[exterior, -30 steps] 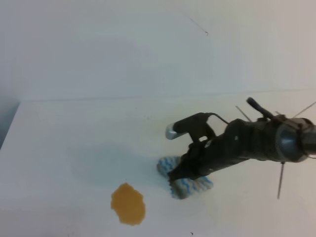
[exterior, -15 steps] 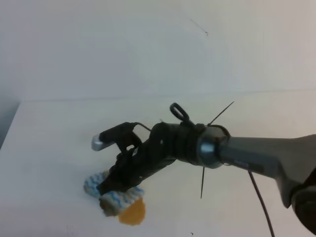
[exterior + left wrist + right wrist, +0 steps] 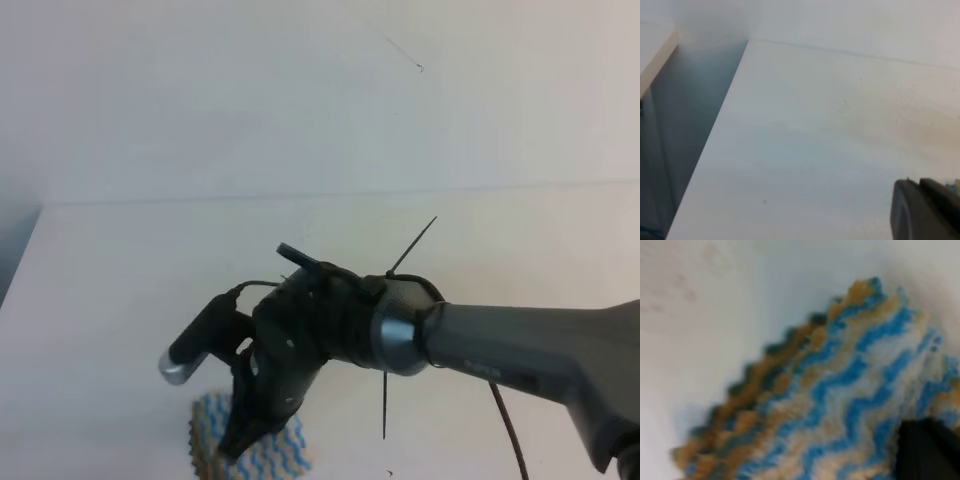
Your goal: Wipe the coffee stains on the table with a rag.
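My right gripper [image 3: 236, 446] reaches across to the lower left of the table [image 3: 120, 290] and is shut on the rag [image 3: 268, 456], pressing it on the surface. Up close, the rag [image 3: 840, 390] shows blue, white and tan zigzag stripes, with a dark fingertip [image 3: 927, 450] at the lower right. The coffee stains are hidden; the rag and gripper cover the spot. In the left wrist view a dark gripper part [image 3: 920, 210] with a speck of blue beside it pokes in at the bottom right. My left gripper shows in no other view.
The right arm's grey forearm [image 3: 520, 350] stretches from the right edge across the front of the table. The table's left edge [image 3: 715, 135] drops off to a darker gap. A white wall [image 3: 300, 90] rises behind the table.
The right gripper has dragged the rag leftward and toward the front edge, over the orange-brown blotch. The blotch was partly visible half a second ago and is now covered.
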Tool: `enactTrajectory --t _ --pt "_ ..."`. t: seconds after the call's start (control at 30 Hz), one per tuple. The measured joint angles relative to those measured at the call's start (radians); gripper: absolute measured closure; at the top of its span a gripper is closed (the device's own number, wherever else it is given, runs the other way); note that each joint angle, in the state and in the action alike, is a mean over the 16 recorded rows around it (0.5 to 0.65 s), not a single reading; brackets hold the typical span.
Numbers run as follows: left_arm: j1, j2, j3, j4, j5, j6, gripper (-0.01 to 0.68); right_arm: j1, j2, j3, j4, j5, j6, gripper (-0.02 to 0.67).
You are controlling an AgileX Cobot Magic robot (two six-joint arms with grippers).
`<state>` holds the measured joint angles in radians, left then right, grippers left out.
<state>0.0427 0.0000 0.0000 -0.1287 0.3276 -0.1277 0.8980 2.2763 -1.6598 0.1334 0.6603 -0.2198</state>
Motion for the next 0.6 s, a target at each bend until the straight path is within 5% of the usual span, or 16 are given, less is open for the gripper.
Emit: enactTrajectory --t 0.3,0.6 --pt "0.0 0.0 0.0 0.0 0.0 0.0 0.674 -0.018 -0.13 0.118 -0.327 0.015 0.156 0.647" --pt "0.0 -0.002 0.003 0.0 -0.001 0.0 0.674 -0.046 -0.197 0.184 -0.273 -0.022 0.138 0.647"
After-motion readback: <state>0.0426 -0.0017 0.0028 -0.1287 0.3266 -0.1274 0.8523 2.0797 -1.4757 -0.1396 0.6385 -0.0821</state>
